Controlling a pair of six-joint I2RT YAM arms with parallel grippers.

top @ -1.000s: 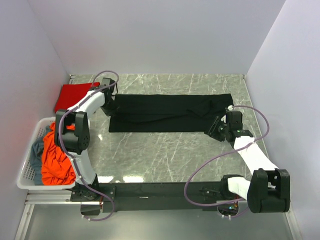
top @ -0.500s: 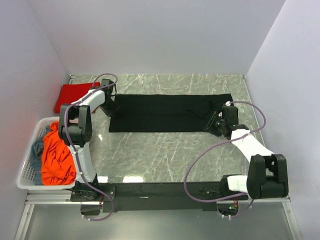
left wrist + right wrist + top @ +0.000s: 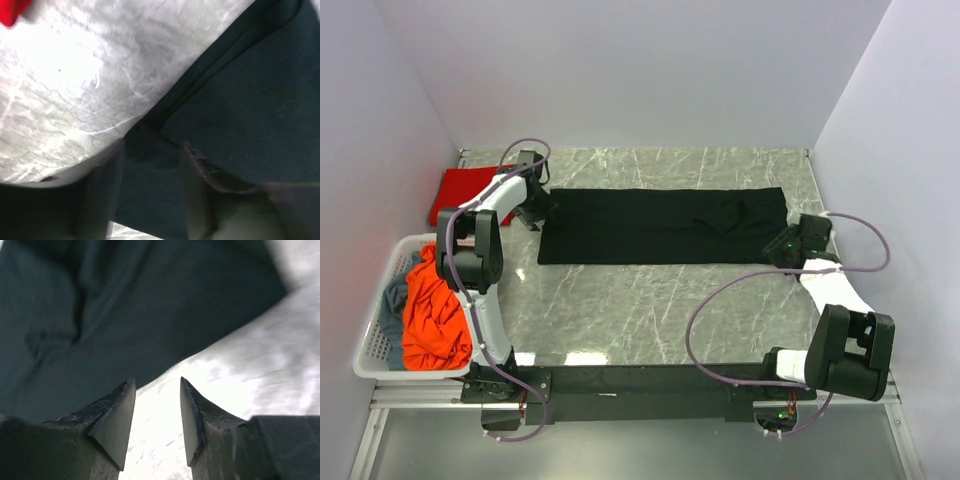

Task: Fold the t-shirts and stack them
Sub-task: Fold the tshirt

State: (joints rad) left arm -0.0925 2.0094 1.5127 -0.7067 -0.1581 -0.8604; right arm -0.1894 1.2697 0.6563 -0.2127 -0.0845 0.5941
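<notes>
The large black t-shirt (image 3: 660,225) lies as a long folded strip across the back of the table. My left gripper (image 3: 542,212) stands open over its left end. In the left wrist view the black cloth (image 3: 240,100) lies flat between and beyond the parted fingers (image 3: 200,175) of the left gripper (image 3: 150,170). My right gripper (image 3: 784,245) is open just off the strip's right end. Bare table shows between the jaws of the right gripper (image 3: 157,395), with the black shirt (image 3: 125,305) past them. A bright red t-shirt (image 3: 468,190) lies at the back left.
A white basket (image 3: 378,352) at the left edge holds an orange-red t-shirt (image 3: 430,310) and a grey-blue one (image 3: 390,298). White walls close in the table on three sides. A corner of the red shirt (image 3: 10,10) shows in the left wrist view.
My left gripper has opened and let go of the black shirt's left end. My right arm has swung right, off the shirt's right end. The strip lies flatter.
</notes>
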